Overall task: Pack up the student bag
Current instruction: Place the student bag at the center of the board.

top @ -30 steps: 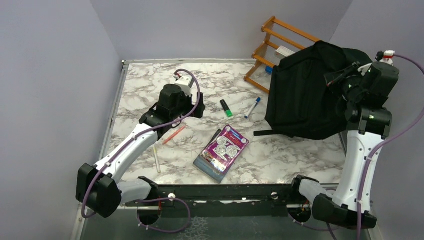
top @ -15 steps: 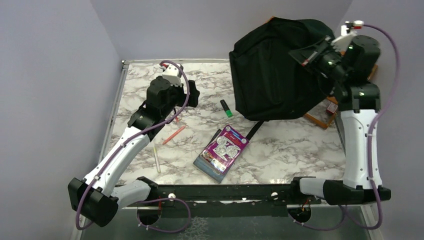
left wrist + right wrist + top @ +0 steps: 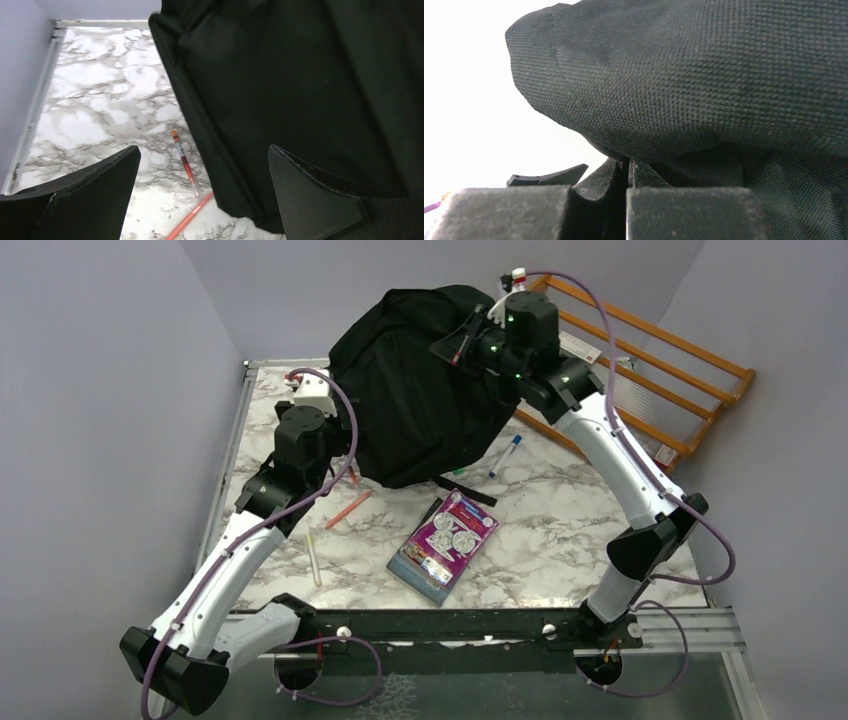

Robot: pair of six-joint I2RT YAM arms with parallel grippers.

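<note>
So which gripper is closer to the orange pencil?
Left. The left gripper hangs open well above the orange pencil; the right gripper is up high, shut on the student bag.

the student bag (image 3: 300, 85), black woven fabric, fills the top and right of the view, its left edge running down in a long fold. left of the bag lies the white-and-grey marble table (image 3: 95, 95), with a pale rail (image 3: 35, 107) and a lilac wall (image 3: 20, 55) further left. just beside the bag's left edge lies a thin pen (image 3: 184, 161) with an orange end, and below it an orange marker (image 3: 189, 218) slants out from the bag's lower corner. the left gripper (image 3: 203, 150) stands wide apart, one finger left of the bag, the other in front of its fabric.
</note>
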